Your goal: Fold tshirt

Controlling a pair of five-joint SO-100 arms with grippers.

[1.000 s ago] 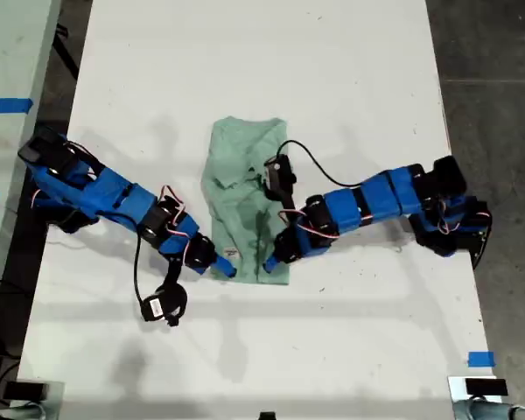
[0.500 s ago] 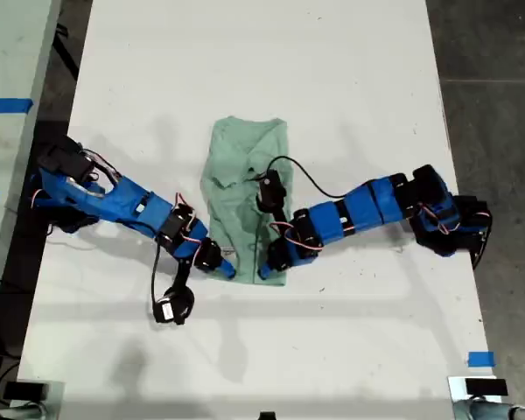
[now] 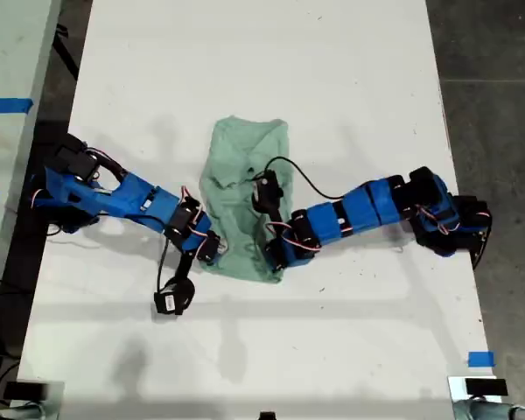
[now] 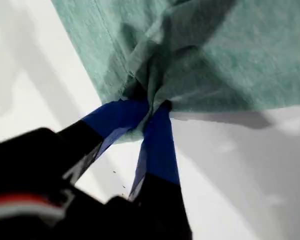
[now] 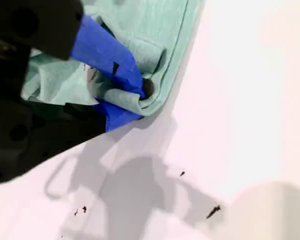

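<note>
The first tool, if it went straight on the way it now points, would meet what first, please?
The tshirt: my first tool is shut on its bunched edge, and more green cloth lies directly ahead. Depth beyond that is unclear.

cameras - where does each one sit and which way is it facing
Exterior view: overhead, looking straight down at the table; both blue arms and the tshirt show.
First wrist view: on my first gripper, looking along its blue jaws shut on a bunched tshirt edge.
Second wrist view: on my second gripper, jaws clamped on a tshirt corner.
All three share the tshirt and the white table.
</note>
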